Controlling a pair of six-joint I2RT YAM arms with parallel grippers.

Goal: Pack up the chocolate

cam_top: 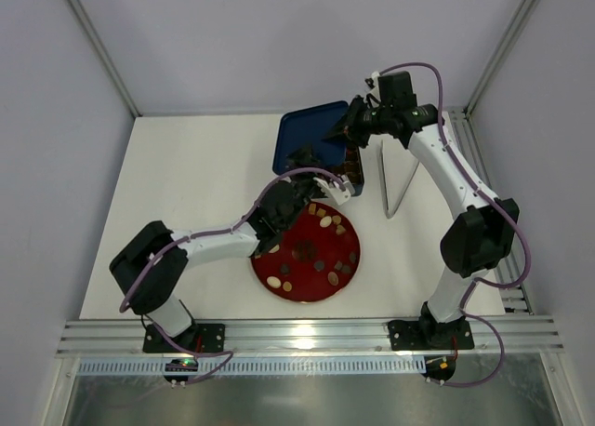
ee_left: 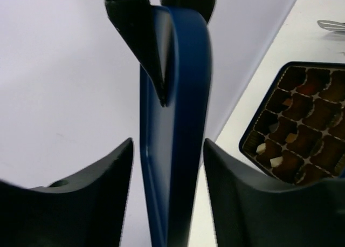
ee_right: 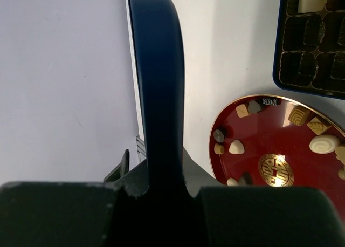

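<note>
The chocolate (cam_top: 325, 221) lies scattered on the round red plate (cam_top: 307, 286); cream and brown pieces (ee_right: 322, 144) show clearly in the right wrist view. A few more pieces (ee_left: 276, 160) sit in the gridded insert of the dark-blue tin (ee_left: 302, 134). A dark-blue tin lid (cam_top: 311, 133) is held tilted above the table. My right gripper (ee_right: 164, 171) is shut on one side of it. My left gripper (ee_left: 168, 144) straddles the opposite edge of the lid (ee_left: 178, 96), open, with a gap showing at each finger.
Metal tongs (cam_top: 400, 179) lie on the white table to the right of the tin. The tin (cam_top: 353, 170) is mostly hidden under the lid and my left gripper in the top view. Grey walls close in the back and sides.
</note>
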